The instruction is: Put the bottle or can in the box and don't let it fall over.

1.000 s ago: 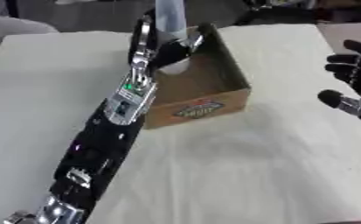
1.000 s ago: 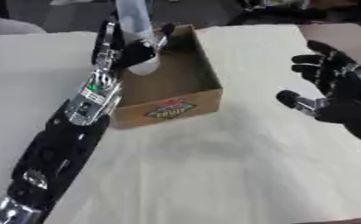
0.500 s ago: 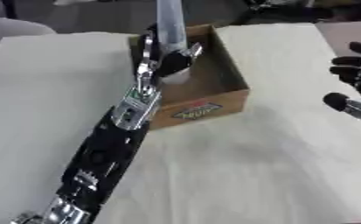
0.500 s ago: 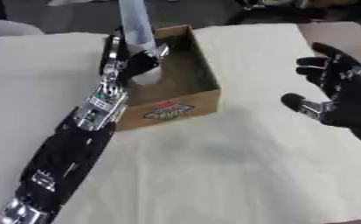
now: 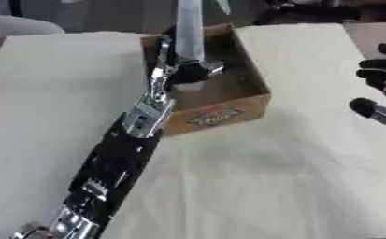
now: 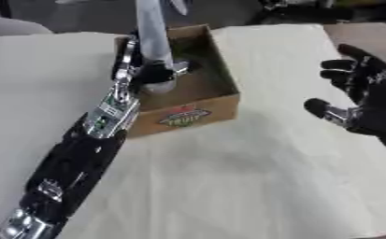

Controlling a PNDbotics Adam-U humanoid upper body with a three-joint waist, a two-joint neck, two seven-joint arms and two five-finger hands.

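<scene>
Pale grey and slender, the bottle (image 5: 189, 29) stands upright over the left side of the cardboard box (image 5: 243, 103), its lower end down inside the walls; whether its base touches the box floor I cannot tell. The left hand (image 5: 186, 70) has its dark fingers curled round the bottle low down, and the long black and silver left arm (image 5: 114, 158) stretches up to it from the near left corner. The box sits open-topped, a little askew, with a red and green label (image 6: 182, 116) on its near wall.

Under everything lies a cream cloth-covered table (image 5: 253, 186), creased softly in the near part. Beyond its far edge the room is dark, with some black shapes I cannot make out at the far right, and a pale rounded thing at the far left corner.

Off to the right, well apart from the box, the right hand (image 6: 368, 100) hovers with fingers spread and relaxed, holding nothing. The right eye view shows most of that hand, palm and fingers alike; the left eye view catches only fingers at the picture's edge.
</scene>
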